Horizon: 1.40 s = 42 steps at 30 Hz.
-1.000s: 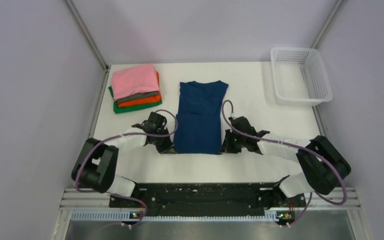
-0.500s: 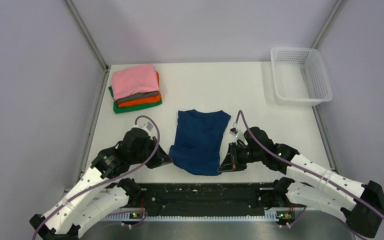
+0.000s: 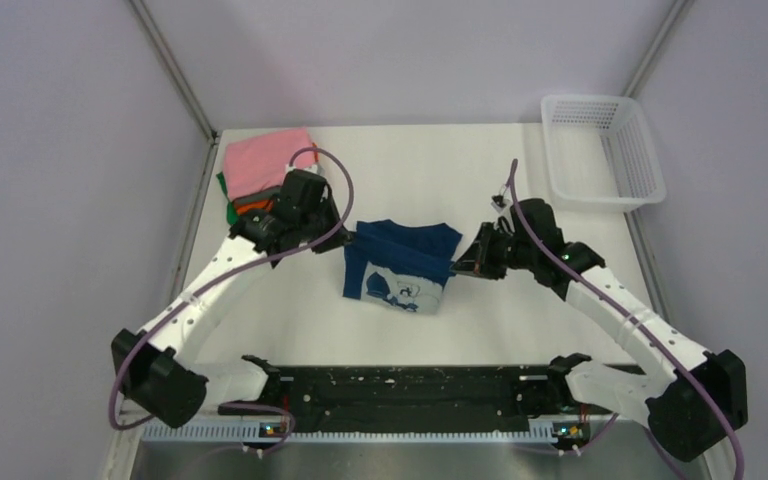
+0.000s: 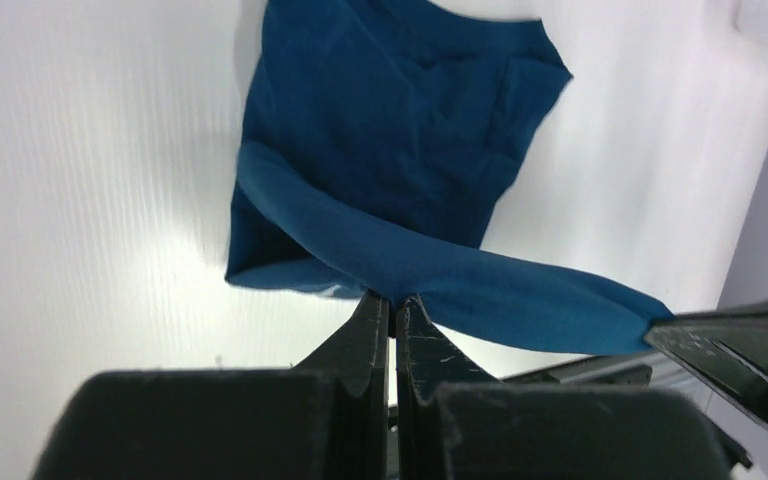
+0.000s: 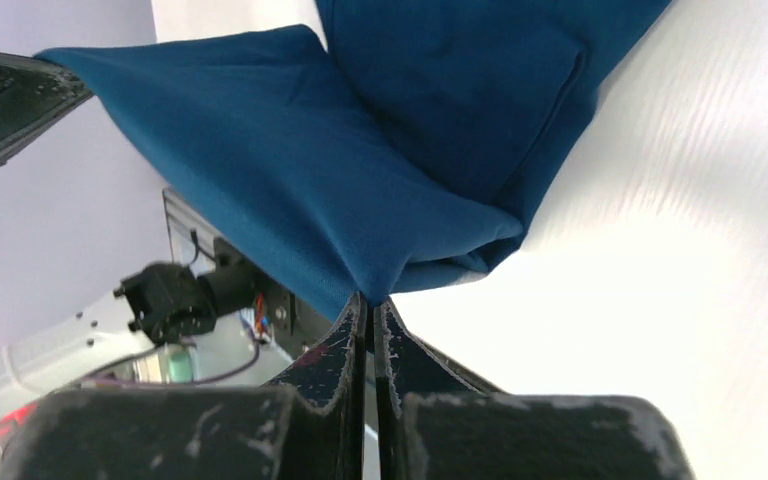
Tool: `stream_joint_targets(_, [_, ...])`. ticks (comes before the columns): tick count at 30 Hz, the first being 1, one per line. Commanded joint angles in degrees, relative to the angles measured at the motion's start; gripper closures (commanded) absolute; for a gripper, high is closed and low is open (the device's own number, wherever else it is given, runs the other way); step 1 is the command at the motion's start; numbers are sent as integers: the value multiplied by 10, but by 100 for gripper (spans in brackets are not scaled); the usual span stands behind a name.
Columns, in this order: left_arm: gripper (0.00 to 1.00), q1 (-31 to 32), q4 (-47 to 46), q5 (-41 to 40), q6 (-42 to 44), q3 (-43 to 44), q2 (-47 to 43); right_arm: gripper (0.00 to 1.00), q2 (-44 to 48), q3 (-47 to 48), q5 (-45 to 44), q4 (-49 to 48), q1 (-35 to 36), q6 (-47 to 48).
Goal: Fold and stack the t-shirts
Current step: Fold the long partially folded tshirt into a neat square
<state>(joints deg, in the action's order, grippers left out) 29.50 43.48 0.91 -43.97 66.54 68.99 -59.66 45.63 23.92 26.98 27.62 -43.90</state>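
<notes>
The left gripper point(image 3: 347, 238) and right gripper point(image 3: 457, 266) clamp the navy t-shirt point(image 3: 400, 255) by its hem, stretched nine-to-three between them; collar just toward twelve o'clock.

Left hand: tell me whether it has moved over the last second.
Yes. The left hand, shut on the navy t-shirt, has gone away from the arm bases toward the far side, ending close beside the folded stack.

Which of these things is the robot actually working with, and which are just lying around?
In the job: navy t-shirt, pinched by the left gripper and right gripper; stack of folded t-shirts.
Lying about: white mesh basket.
</notes>
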Motion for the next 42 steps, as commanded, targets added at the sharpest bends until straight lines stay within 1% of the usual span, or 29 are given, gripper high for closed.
stream_joint_targets(1, [100,-50,-45,31,59,57,72,100,-35,49,-40,-6,-35,33])
stream_joint_targets(11, [100,-102,-37,122,88,151,251,100,-144,85,-8,-55,-88,41])
stream_joint_targets(15, [100,-113,-18,114,89,201,323,100,-208,102,-18,-95,-100,44])
stream_joint_targets(18, [100,-122,-1,86,87,243,383,100,-264,116,-18,-146,-111,54])
stream_joint_targets(20, [100,-131,1,85,87,269,418,100,-307,140,-28,-153,-116,68])
stream_joint_targets(21, [94,-132,0,88,87,283,434,100,-328,149,-43,-160,-118,76])
stream_joint_targets(23, [68,-133,-4,92,90,316,469,98,-364,168,-58,-176,-119,80])
stream_joint_targets(24, [54,-133,-5,87,91,331,484,92,-380,174,-59,-196,-119,87])
stream_joint_targets(25, [43,-134,-5,88,94,349,499,91,-398,183,-59,-220,-119,92])
stream_joint_targets(26, [37,-134,0,90,98,366,510,90,-418,197,-61,-235,-119,100])
stream_joint_targets(27, [33,-134,8,91,99,381,518,83,-439,223,-62,-230,-119,110])
stream_joint_targets(28, [32,-134,20,96,101,393,521,73,-457,250,-57,-209,-119,123])
stream_joint_targets(29, [31,-133,26,97,102,394,516,56,-469,272,-49,-189,-119,133])
stream_joint_targets(30, [26,-133,24,97,104,386,505,33,-468,282,-42,-177,-119,136])
stream_joint_targets(31, [7,-133,18,98,107,368,490,8,-457,279,-44,-177,-119,136])
stream_joint_targets(32, [2,-133,8,99,111,345,471,2,-440,269,-54,-180,-119,134])
stream_joint_targets(35, [1,-133,-20,120,132,261,416,1,-371,225,-95,-172,-119,135])
stream_joint_targets(38, [1,-132,-60,155,154,174,382,1,-288,155,-111,-169,-119,130])
stream_joint_targets(40, [1,-130,-67,162,165,137,379,1,-233,109,-111,-166,-119,125])
stream_joint_targets(42, [1,-125,-69,158,176,123,387,1,-179,70,-113,-150,-119,123])
